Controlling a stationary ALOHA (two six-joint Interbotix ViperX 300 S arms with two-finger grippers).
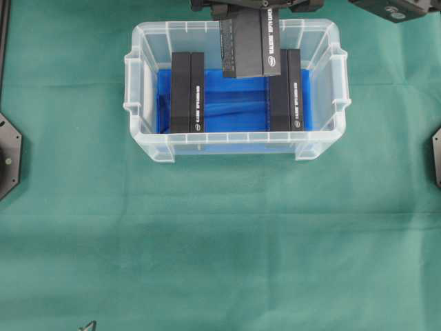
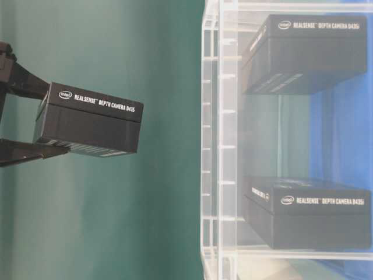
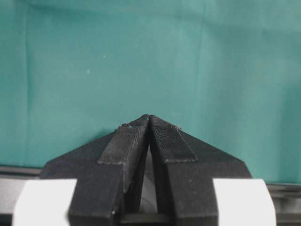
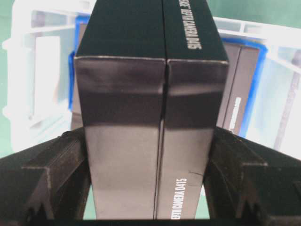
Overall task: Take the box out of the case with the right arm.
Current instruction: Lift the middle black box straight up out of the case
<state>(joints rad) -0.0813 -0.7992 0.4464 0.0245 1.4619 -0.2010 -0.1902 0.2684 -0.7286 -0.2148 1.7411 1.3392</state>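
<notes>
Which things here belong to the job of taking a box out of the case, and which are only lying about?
Belong to the job:
- held box
- right gripper
- case

Only there:
- left box in case
- right box in case
- left gripper
- green cloth

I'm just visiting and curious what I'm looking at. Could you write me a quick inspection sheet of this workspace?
Surface: green cloth, wrinkled.
Job's things: clear plastic rectangular case with a blue floor sheet; black rectangular cardboard box lifted above the case in the right gripper.
Clutter: two more black boxes on the case floor, left one and right one.
Grippers: right gripper shut on the lifted box; left gripper shut, holding nothing, over bare cloth.
Cables: nothing seen.
Surroundings: dark mounts at the cloth's left edge and right edge.
</notes>
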